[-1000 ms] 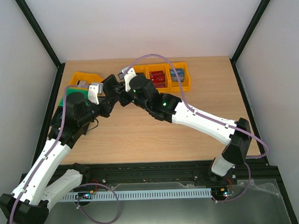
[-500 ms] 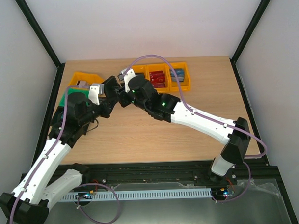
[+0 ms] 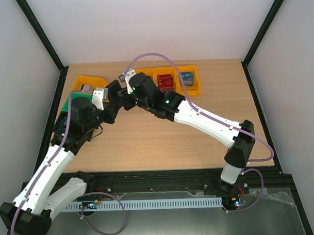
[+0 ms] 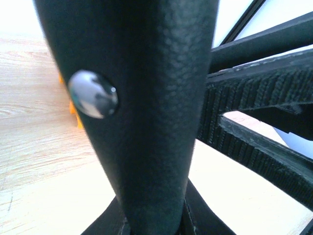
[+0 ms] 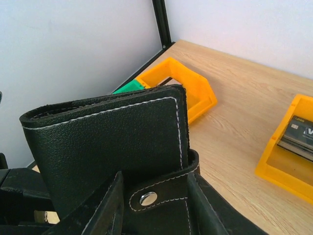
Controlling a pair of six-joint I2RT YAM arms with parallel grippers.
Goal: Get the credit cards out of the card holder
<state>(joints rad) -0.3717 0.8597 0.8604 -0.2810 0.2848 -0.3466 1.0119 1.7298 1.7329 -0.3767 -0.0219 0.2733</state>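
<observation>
Aloft, the left pincer (image 3: 114, 93) clamps the card holder (image 5: 112, 142); the right pincer (image 5: 155, 198) straddles its snap tab (image 5: 168, 186), whether gripping I cannot tell.

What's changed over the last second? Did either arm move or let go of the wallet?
The right arm swung slightly to its left and farther from its base; the right gripper has the snap tab of the card holder between its fingers. The left gripper kept its grip on the card holder, barely moving. Nothing was released; the orange bins stayed put.
</observation>
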